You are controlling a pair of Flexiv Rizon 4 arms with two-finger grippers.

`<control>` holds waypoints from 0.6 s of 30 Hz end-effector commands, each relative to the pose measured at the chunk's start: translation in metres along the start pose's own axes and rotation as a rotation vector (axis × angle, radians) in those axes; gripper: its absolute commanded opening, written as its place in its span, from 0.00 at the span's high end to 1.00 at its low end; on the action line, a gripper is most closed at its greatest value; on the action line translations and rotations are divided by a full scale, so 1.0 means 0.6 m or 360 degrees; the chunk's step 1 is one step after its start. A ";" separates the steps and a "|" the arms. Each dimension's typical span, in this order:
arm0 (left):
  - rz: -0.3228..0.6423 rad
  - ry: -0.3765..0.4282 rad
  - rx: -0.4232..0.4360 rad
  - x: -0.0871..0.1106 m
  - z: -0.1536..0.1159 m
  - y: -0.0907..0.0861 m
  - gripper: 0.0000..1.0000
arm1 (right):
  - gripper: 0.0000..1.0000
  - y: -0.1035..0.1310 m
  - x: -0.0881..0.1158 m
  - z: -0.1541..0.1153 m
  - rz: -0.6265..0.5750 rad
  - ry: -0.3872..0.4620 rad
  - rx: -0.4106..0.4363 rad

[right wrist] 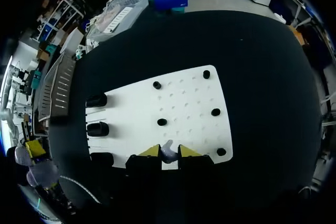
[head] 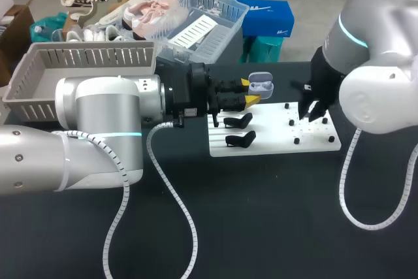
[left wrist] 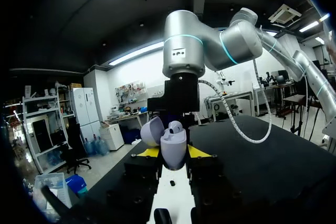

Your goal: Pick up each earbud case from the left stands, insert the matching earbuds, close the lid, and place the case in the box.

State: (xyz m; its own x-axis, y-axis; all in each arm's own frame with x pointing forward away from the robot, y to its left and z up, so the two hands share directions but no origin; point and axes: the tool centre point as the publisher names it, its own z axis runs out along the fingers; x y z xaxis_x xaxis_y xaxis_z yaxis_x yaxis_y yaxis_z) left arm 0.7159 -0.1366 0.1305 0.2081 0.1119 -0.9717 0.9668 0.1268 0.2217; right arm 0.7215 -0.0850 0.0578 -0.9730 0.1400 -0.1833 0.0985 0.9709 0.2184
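The left gripper pinches the open earbud case between its yellow tips, lid tipped back. It is held above the white board, on the side with the black stands. The right gripper hangs over the board's pegged side, closed on a small pale earbud.

Left tool grips case; right tool pinches earbud.
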 end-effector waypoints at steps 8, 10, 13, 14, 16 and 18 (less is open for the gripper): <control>0.0003 -0.0004 -0.0006 0.001 0.001 -0.001 1.00 | 1.00 0.022 0.098 -0.094 -0.0170 -0.0035 0.0037; 0.0003 -0.0004 -0.0006 0.001 0.001 -0.001 1.00 | 1.00 0.029 0.111 -0.105 -0.0189 -0.0031 0.0032; 0.0003 -0.0004 -0.0006 0.001 0.001 -0.001 1.00 | 1.00 0.043 0.136 -0.127 -0.0231 -0.0011 0.0026; 0.0003 -0.0004 -0.0006 0.001 0.001 -0.001 1.00 | 1.00 0.049 0.143 -0.133 -0.0239 -0.0014 0.0035; 0.0003 -0.0004 -0.0006 0.001 0.001 -0.001 1.00 | 1.00 0.056 0.153 -0.145 -0.0259 -0.0014 0.0039; 0.0003 -0.0004 -0.0006 0.001 0.001 -0.001 1.00 | 1.00 0.067 0.162 -0.159 -0.0291 -0.0010 0.0026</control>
State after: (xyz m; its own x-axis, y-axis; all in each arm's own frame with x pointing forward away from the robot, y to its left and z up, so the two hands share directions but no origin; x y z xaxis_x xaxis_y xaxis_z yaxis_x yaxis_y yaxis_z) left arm 0.7159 -0.1366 0.1305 0.2081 0.1119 -0.9717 0.9668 0.1267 0.2217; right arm 0.6289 -0.0518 0.1253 -0.9773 -0.0367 -0.2089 -0.0730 0.9829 0.1693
